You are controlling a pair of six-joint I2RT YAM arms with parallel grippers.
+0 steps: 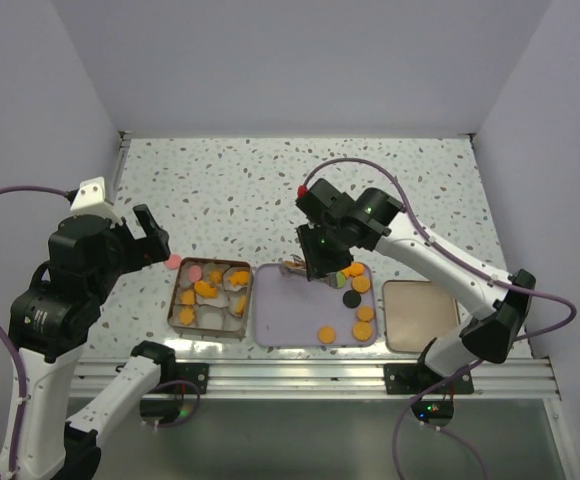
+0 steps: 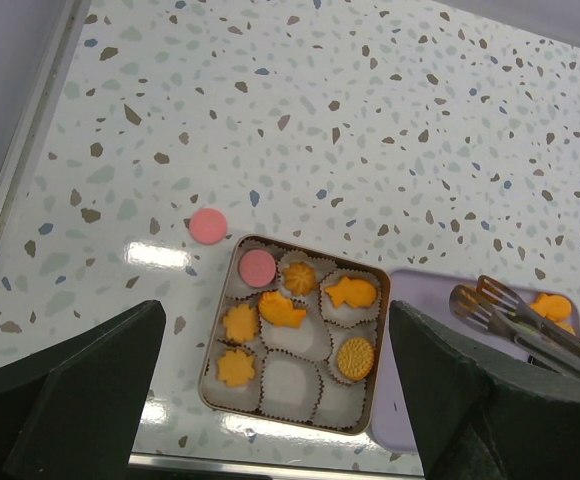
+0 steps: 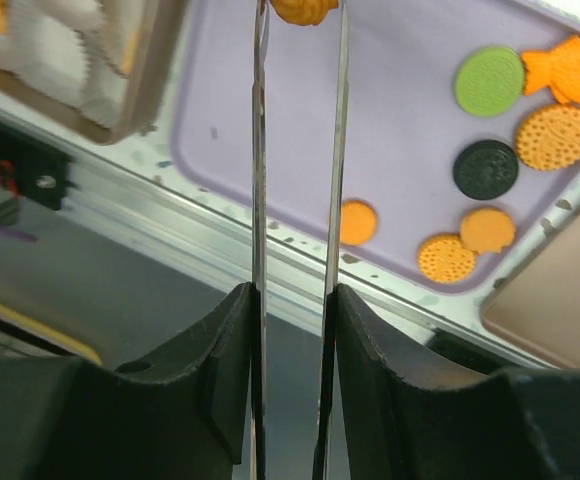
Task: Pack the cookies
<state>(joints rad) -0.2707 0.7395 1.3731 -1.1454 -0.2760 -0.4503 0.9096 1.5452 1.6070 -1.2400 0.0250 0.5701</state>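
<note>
Tongs (image 3: 260, 150) are clenched by the right gripper (image 3: 295, 300), left gripper (image 2: 275, 320) released; the orange cookie (image 3: 305, 8), barely nipped at top centre, could be dropped before the tin (image 3: 150, 75).

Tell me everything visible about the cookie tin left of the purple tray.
The tin is a shallow square box of brownish metal, open, lying flat on the speckled table close beside the purple tray. Nine white frilled paper cups line it in three rows. Seven hold cookies: one pink disc, six orange pieces. Two cups in the near row are empty. Nothing else touches it.
</note>
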